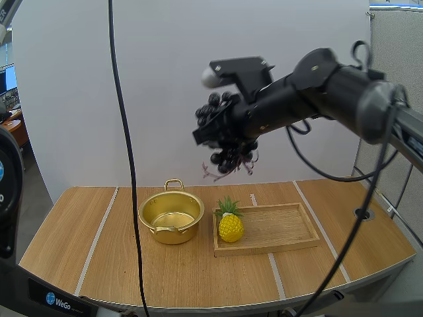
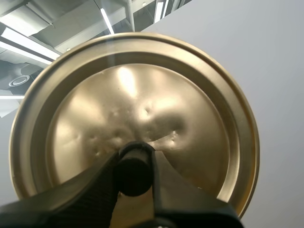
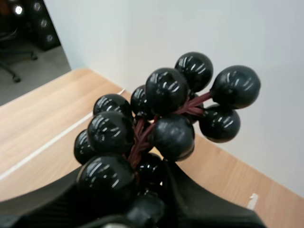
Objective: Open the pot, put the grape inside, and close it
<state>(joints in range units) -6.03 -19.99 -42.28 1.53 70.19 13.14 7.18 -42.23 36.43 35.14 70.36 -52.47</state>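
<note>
The gold pot stands open on the table, left of the tray, nothing inside it. High above it my right gripper is shut on a bunch of black grapes; up close the dark grapes bulge out between the fingers, their red stems showing. My left gripper is shut on the black knob of the gold lid, which it holds lifted away from the pot, its domed face toward the camera.
A wooden tray lies right of the pot, with a yellow toy pineapple at its left end. Bare tabletop stretches left of the pot and along the front edge.
</note>
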